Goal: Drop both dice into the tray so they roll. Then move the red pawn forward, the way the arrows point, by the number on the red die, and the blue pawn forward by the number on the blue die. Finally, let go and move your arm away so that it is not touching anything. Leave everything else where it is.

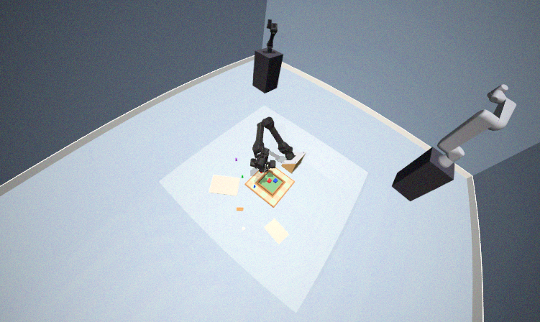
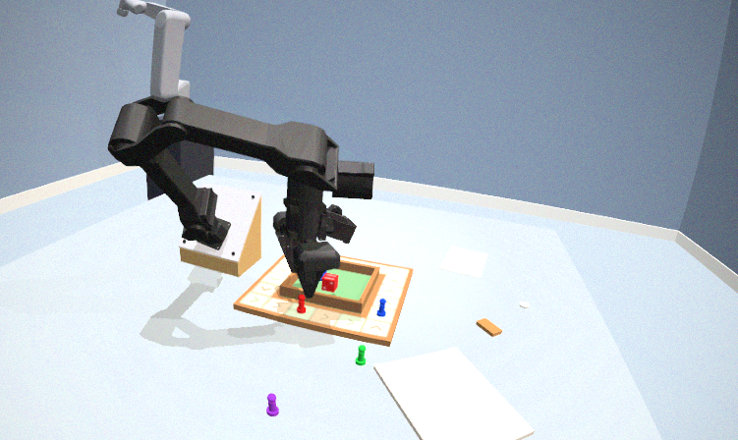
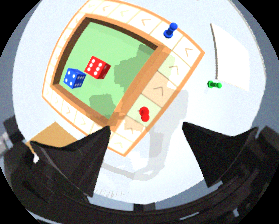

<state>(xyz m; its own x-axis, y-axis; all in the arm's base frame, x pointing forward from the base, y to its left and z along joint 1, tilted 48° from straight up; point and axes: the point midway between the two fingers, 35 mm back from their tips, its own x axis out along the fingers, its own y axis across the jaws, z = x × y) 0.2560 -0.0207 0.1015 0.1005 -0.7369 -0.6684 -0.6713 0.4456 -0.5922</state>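
Observation:
My gripper [image 1: 262, 169] [image 2: 308, 292] [image 3: 147, 128] is open and empty, pointing down just above the red pawn. The red pawn [image 2: 301, 303] [image 3: 144, 114] stands upright on a pale green square of the board [image 1: 273, 200] [image 2: 401, 284] [image 3: 158, 88], free of the fingers. The blue pawn [image 1: 254, 186] [image 2: 381, 307] [image 3: 170, 30] stands upright on the board near a corner. The red die [image 1: 269, 180] [image 2: 329, 282] [image 3: 97, 67] and blue die [image 1: 275, 180] [image 3: 74, 78] lie in the tray [image 2: 327, 299] [image 3: 140, 84], each with several pips on top.
A green pawn [image 1: 241, 176] [image 2: 361, 355] [image 3: 215, 84] and a purple pawn [image 1: 236, 159] [image 2: 272, 405] stand off the board. A pale sheet [image 1: 224, 185] [image 2: 453, 393], an orange block [image 1: 239, 209] [image 2: 488, 326] and a small white disc [image 1: 243, 228] [image 2: 524, 304] lie farther out. My arm's base sits on a sloped wedge [image 2: 249, 240].

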